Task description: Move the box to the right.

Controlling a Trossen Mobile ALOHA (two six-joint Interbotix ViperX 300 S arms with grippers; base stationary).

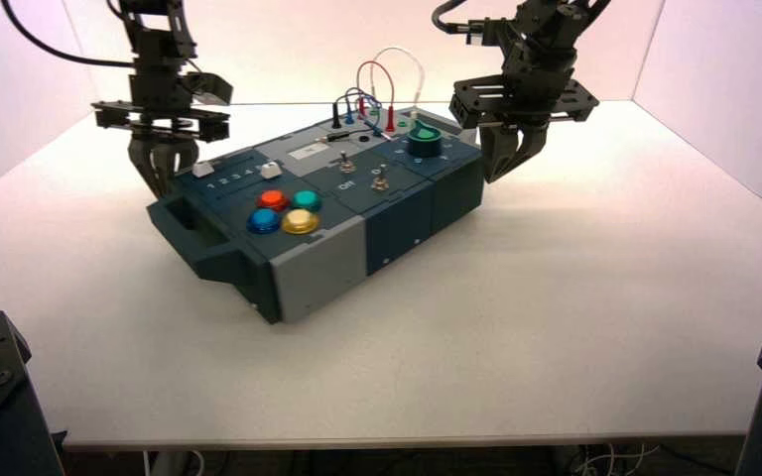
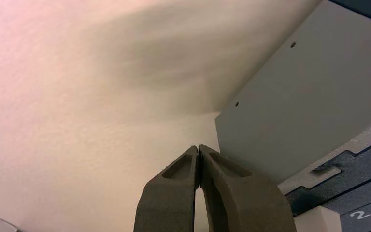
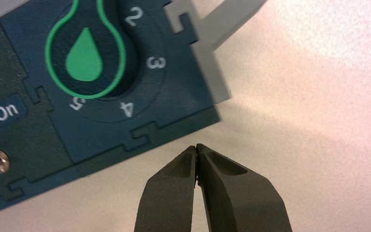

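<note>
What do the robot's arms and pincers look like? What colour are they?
Both arms are black metal with flat plates full of little holes and black cables looping off the top. The left pincer and the right pincer each end in two dark grey, curved, pointed fingers with hollowed sides.

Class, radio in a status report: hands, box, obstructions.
Left hand shut, by box's left rear. Right hand shut, off its right end. Box angled on table. Rightward path looks open.
</note>
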